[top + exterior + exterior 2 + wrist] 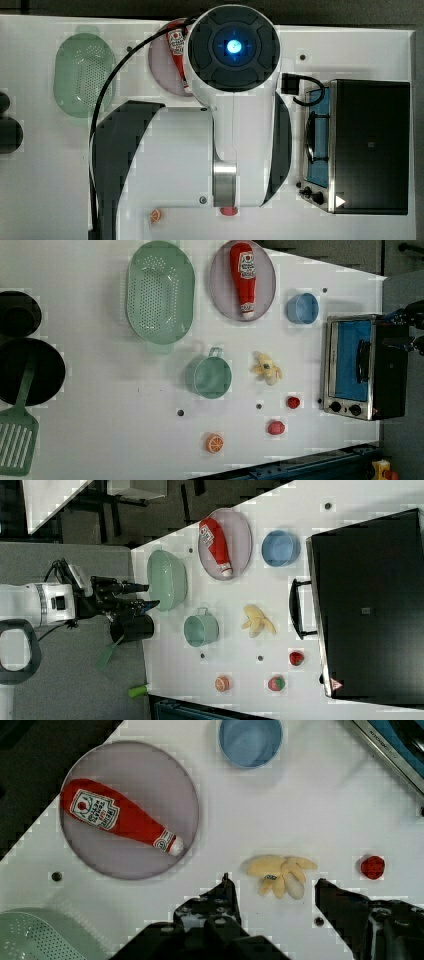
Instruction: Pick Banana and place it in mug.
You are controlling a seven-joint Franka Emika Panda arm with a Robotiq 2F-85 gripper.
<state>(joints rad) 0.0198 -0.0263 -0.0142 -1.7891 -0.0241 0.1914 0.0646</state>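
Your end effector point(272, 885) stands open with nothing between its fingers; in the wrist view the two dark fingers point(220, 905) frame a gap, and the banana point(280, 872) lies on the white surface point(310, 810) seen through that gap, clear of both fingers. In the right view you see the end effector point(142, 594) held high over the surface, well above the banana point(257, 620).

In the left view the banana point(267, 369) rests on the surface point(100, 390), its peel splayed, between the mug point(209, 376) and the toaster oven point(357, 367). The mug sits upright just beside the banana without touching it, its small handle turned toward the colander point(160, 292). The ketchup bottle point(243, 277) lies on the pale oval plate point(266, 285), and the blue cup point(302, 308) stands just beside that plate. Two small red fruits point(293, 402) point(275, 427) and an orange slice point(214, 442) sit near the left view's lower edge, below the banana and mug.

In the top view the arm point(232, 100) covers the middle of the surface.
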